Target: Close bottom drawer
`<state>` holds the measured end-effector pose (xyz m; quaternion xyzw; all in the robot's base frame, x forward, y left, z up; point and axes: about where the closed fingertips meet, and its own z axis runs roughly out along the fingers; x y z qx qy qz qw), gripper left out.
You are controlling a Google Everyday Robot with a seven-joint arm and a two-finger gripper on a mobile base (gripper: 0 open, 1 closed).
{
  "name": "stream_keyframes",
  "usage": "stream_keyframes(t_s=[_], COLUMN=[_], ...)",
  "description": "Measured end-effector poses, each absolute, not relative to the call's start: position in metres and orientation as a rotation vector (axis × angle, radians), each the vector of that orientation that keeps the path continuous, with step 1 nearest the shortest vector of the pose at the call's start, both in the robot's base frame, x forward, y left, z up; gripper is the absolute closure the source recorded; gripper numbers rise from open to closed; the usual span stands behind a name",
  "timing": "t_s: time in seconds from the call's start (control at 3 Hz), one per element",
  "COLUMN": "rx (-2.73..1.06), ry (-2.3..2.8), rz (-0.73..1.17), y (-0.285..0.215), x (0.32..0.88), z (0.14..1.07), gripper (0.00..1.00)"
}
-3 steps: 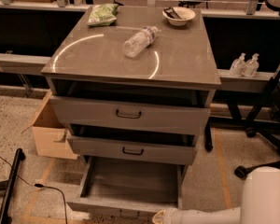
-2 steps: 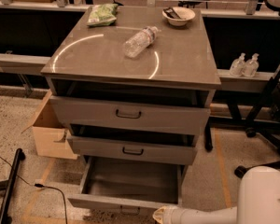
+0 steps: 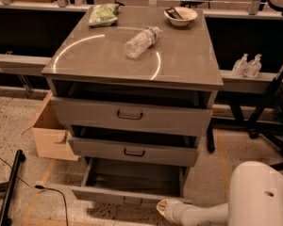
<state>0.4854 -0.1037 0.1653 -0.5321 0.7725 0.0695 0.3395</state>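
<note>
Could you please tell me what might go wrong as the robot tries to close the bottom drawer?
1. The end effector sits low, right of centre at the front of the pulled-out grey bottom drawer; an off-centre push might skew and jam it.
2. The clear plastic bottle lies on its side on the grey cabinet top; a hard shove could set it rolling.

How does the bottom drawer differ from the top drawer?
The bottom drawer is pulled far out, its grey inside showing; the top drawer sticks out only slightly. The bottom drawer's front is slim; the top drawer's is taller. The gripper is by the bottom drawer's front, right of centre, well below the top drawer. Both fronts are plain grey.
</note>
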Motion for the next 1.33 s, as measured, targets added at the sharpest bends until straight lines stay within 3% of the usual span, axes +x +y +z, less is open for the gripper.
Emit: stream_keyframes(t_s=[1.33], rx=[-1.440], ry=[1.935], rz=[0.023], y=[-0.122], x=[0.595], z=[0.141], gripper=[1.00])
